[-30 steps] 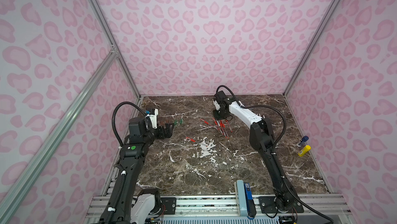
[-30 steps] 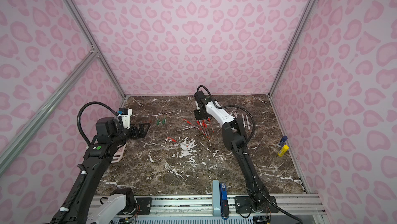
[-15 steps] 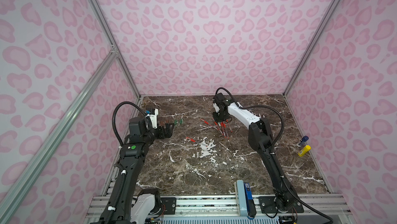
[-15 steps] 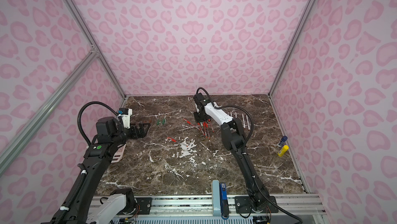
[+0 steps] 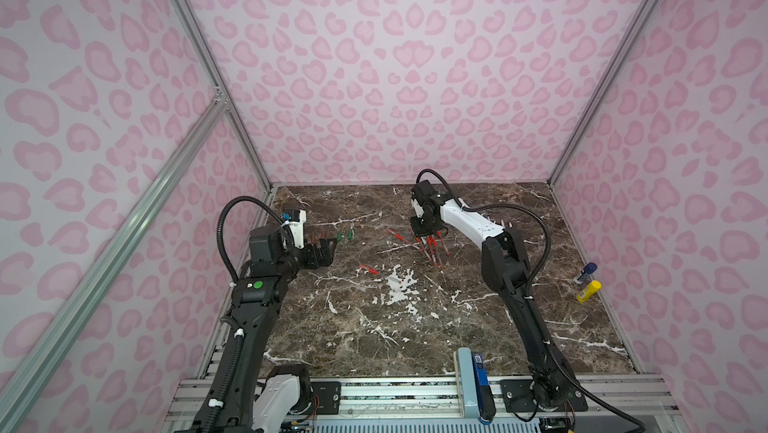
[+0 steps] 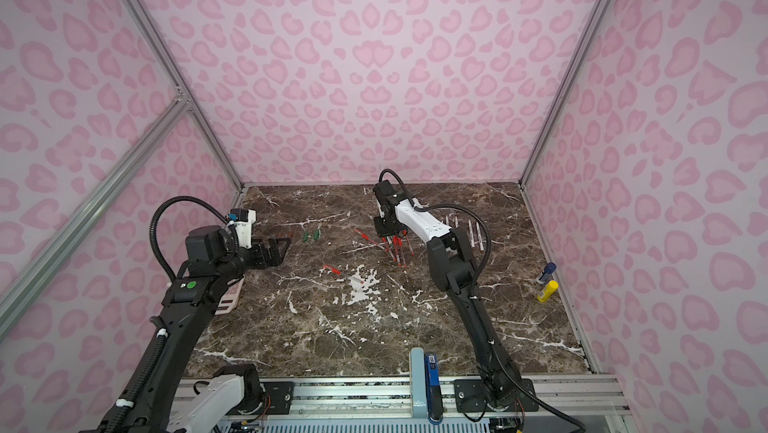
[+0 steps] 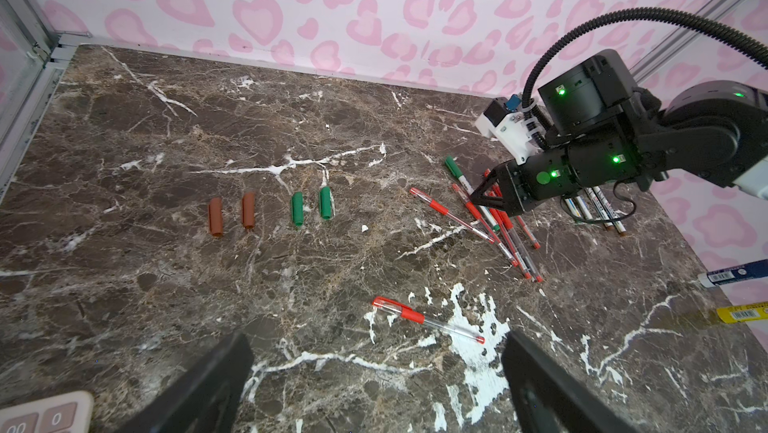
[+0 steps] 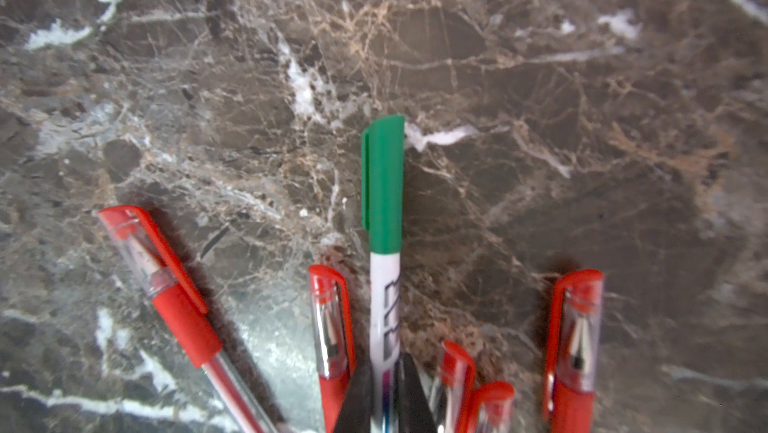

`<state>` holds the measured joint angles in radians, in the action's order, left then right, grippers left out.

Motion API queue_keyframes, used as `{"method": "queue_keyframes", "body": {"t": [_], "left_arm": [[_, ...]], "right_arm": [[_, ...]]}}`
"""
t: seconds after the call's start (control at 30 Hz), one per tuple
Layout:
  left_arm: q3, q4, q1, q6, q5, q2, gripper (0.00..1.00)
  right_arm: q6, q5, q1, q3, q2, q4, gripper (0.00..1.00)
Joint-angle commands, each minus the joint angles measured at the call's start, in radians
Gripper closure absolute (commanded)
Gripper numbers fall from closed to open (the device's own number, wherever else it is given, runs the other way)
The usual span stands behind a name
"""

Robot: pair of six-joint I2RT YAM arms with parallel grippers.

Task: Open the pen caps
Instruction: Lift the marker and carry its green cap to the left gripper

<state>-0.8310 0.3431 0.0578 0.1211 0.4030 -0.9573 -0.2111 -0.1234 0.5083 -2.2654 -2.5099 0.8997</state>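
Four caps (image 7: 297, 214) lie loose on the table (image 7: 166, 285), right claw (image 8: 384, 402) pinches the green-capped pen (image 8: 384, 306), left claw (image 7: 374, 377) gapes empty, red pens (image 7: 505, 231) all wait capped.

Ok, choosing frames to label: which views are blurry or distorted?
Right wrist view: soft overall, green-capped pen clearest, fingertips blurred. Left wrist view: crisp on the loose caps, near fingers out of focus. Both top views: sharp but wide-angle, pens tiny.
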Motion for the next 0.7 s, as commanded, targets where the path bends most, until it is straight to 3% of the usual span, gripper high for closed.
{"method": "queue_keyframes", "body": {"t": [0.0, 0.2, 0.47, 0.67], "left_arm": [[-0.009, -0.024, 0.001, -0.003, 0.019, -0.002, 0.02], [-0.004, -0.036, 0.0, 0.009, 0.103, -0.001, 0.02], [-0.008, -0.074, 0.001, 0.082, 0.276, -0.027, 0.01], [0.037, -0.175, 0.0, 0.183, 0.437, -0.04, 0.04]], "right_arm": [[-0.004, 0.012, -0.003, -0.011, 0.062, 0.026, 0.92], [-0.03, -0.039, 0.018, 0.246, 0.296, -0.128, 0.92], [-0.21, -0.226, 0.095, 0.822, 0.685, -0.646, 0.96], [-0.318, -0.262, 0.203, 1.022, 0.822, -0.882, 0.97]]}}
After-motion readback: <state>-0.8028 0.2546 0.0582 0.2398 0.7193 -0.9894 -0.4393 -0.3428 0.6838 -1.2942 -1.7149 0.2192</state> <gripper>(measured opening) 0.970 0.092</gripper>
